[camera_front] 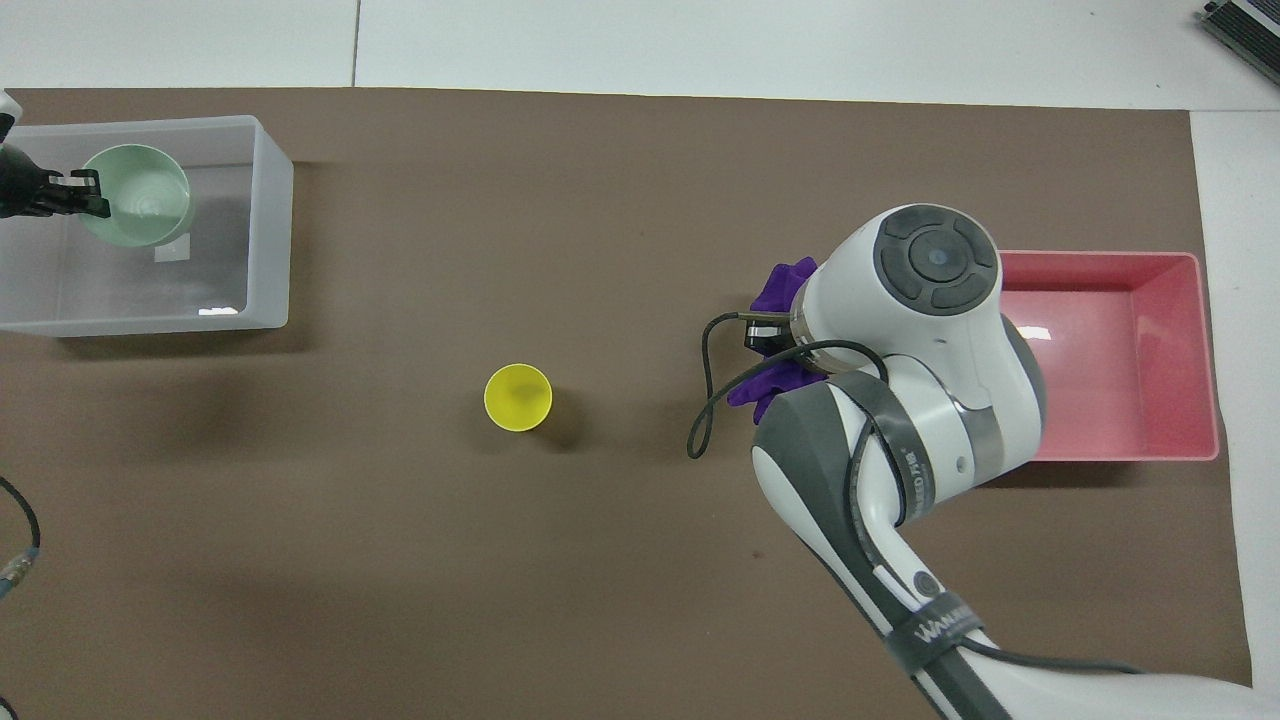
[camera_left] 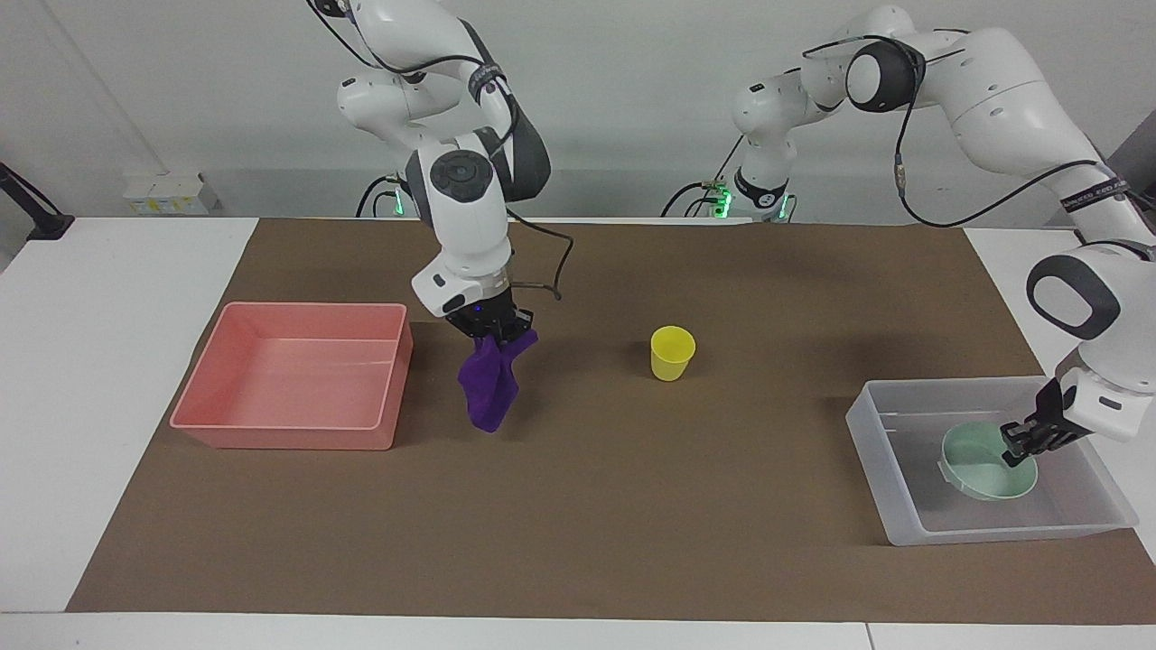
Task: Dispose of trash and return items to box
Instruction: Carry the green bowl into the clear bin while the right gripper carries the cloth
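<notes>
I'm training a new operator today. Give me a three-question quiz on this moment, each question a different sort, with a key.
1. True or false: the yellow cup already sits in the clear bin.
2. Which hand holds the purple rag? A) left hand B) right hand
3. Fill in: the left hand holds the green bowl inside the ____ bin.

Key: 1 false, it stands on the brown mat. 2 B, the right hand has it hanging beside the pink bin. 3 clear.

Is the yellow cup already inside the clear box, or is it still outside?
Outside. The yellow cup stands upright on the brown mat, apart from the clear box.
</notes>
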`<state>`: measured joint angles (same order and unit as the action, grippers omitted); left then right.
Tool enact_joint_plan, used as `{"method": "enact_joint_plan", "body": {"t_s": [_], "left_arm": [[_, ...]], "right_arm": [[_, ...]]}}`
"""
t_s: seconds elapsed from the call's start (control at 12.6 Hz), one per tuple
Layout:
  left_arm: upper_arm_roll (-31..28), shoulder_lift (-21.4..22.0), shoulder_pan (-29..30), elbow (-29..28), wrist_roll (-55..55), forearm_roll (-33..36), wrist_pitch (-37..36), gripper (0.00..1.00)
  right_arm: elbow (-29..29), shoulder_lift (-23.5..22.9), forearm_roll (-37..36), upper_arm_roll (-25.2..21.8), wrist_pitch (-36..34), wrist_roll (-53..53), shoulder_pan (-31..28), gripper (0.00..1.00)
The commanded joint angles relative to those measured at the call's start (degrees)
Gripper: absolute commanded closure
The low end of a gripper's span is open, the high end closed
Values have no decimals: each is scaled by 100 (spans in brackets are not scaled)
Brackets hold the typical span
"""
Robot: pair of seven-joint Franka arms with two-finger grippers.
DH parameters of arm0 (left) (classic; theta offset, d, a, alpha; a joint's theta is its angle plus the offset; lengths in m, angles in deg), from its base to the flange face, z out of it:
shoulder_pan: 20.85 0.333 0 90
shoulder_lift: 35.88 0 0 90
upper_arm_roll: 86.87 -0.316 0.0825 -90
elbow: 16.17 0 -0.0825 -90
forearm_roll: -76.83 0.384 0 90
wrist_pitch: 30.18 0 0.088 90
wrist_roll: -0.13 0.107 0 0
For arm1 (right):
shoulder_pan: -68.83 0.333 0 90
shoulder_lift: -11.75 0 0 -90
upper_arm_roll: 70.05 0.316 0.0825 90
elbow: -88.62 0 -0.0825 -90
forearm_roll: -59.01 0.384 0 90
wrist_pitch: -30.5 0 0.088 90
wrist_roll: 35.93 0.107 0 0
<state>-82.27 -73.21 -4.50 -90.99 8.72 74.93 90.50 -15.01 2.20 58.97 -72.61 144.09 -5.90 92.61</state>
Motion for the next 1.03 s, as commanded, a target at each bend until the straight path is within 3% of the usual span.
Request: {"method": "enact_joint_plan", "body": {"t_s": [0.0, 0.48, 0.56, 0.63, 0.71, 0.79, 0.95], "left_arm": [[85, -178, 87, 178, 72, -12, 8, 100], [85, -319, 87, -164, 81, -56, 351, 100], [85, -302, 96, -174, 81, -73, 316, 89], [85, -284, 122, -156, 81, -82, 255, 61], [85, -258, 114, -156, 98, -65, 211, 42], [94, -171, 114, -139, 125, -56, 184, 17], [76, 66, 35, -174, 177, -65, 9, 4]], "right_arm": [[53, 435, -74, -42, -450, 170, -49, 100], [62, 1007, -417, -42, -829, -311, -742, 100], [62, 1060, -417, -42, -855, -583, -909, 100], [62, 1086, -417, -42, -882, -899, -1076, 100], [62, 1104, -417, -33, -926, -1198, -1295, 100], [27, 1122, -417, -33, -909, -1471, -1488, 100], [-105, 1139, -417, -33, -830, -1981, -1901, 100]]}}
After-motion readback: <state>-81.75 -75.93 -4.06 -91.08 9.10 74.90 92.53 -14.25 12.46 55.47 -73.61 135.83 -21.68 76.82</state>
